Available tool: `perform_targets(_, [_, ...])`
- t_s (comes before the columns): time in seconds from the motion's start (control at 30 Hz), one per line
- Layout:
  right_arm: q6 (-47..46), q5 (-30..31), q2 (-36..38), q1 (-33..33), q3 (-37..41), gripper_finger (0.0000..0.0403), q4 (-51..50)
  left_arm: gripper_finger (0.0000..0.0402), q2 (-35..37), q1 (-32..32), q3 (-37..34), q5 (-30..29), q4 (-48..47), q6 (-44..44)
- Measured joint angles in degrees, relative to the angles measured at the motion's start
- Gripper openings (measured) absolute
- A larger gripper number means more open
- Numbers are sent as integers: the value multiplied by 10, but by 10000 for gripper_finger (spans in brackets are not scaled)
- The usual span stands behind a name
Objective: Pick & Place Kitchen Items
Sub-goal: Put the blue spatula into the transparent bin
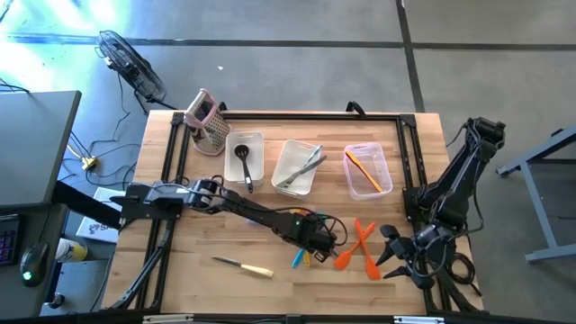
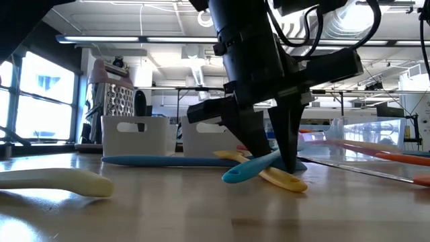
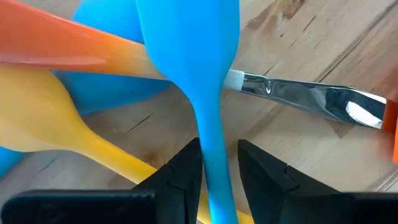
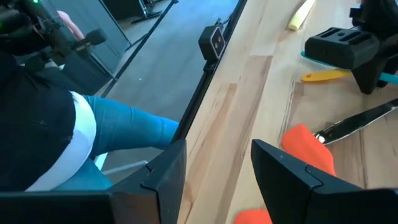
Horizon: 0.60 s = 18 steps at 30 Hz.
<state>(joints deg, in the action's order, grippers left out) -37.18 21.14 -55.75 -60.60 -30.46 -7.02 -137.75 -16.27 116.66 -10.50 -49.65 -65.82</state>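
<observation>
The left gripper [image 1: 317, 241] is reaching down to the worktop [image 1: 270, 216] near its front middle, its 2 fingers [image 3: 186, 171] open around the slim handle of a blue spatula [image 3: 199, 74]. That spatula is lying across a yellow spatula [image 3: 56, 124] and an orange-handled one [image 3: 68, 46], all 3 touching in a small heap, with a shiny metal blade [image 3: 305, 99] just beside them. In the low view the blue spatula's end is resting on the wood under the gripper.

The right gripper [image 1: 396, 256] is hovering near the front right corner, fingers [image 4: 168, 168] spread with nothing between them, close to 2 crossed orange spatulas [image 1: 360, 247].

A cream-handled knife [image 1: 243, 266] is lying alone toward the front left. Along the back, 3 bins are standing in a row: the left bin [image 1: 257, 139] holding a black ladle [image 1: 245, 162], the middle bin [image 1: 290, 148] holding metal tongs [image 1: 306, 166], the right bin [image 1: 382, 171] holding an orange utensil [image 1: 363, 171]. A box grater [image 1: 209, 121] is standing beside the left bin.
</observation>
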Motion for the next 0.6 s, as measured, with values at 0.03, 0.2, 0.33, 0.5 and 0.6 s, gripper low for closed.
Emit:
perform_targets(0.03, [2, 0, 0, 0, 0, 174, 0, 93, 0, 1, 0, 1, 0, 0])
perform_targets(0.2, [14, 0, 0, 0, 0, 174, 0, 45, 0, 3, -1, 6, -5, 0])
perform_targets(0.33, [19, 9, 0, 0, 0, 174, 0, 21, 0, 3, -1, 5, -5, 0])
perform_targets(0.5, [28, 29, 0, 0, 0, 174, 0, 27, -1, 5, -1, 10, -4, 0])
perform_targets(0.6, [27, 34, 0, 0, 0, 174, -1, 22, -1, 5, -1, 9, -3, 0])
